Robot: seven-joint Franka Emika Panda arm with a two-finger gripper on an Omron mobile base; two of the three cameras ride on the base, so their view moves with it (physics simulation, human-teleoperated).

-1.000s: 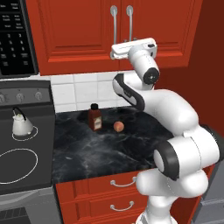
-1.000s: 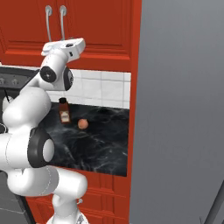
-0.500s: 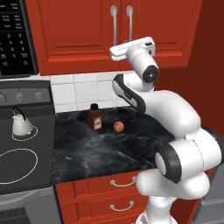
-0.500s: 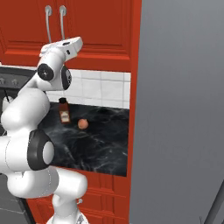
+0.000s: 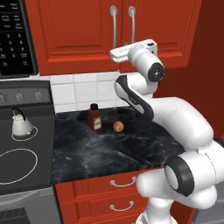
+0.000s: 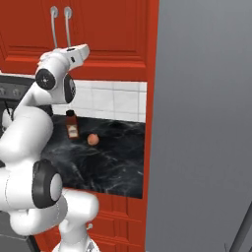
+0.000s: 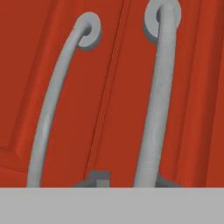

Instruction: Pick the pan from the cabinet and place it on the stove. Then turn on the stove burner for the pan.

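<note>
Up at the red wall cabinet [image 5: 118, 33], the gripper [image 7: 127, 181] is reaching toward the two doors, just below the lower ends of their bar handles; seen from the hand, its fingertips [image 7: 99, 178] are standing on either side of the right door's handle [image 7: 156, 100], and they are apart, with the bar between them (whether they are actually clamping the bar is hard to tell, since the tips are barely showing); the left door's handle [image 7: 52, 100] is curving beside it, apart from the fingers. The left door is sitting shut and the right one is only slightly ajar, so the pan is hidden from sight. On the black marble counter [image 5: 122, 153], a small brown bottle [image 5: 95, 117] is standing near the back edge, with a round peach-coloured fruit [image 5: 118, 126] just beside it. To the counter's left edge, the stove [image 5: 24, 166] is carrying a white kettle [image 5: 21, 124] on a rear burner.
</note>
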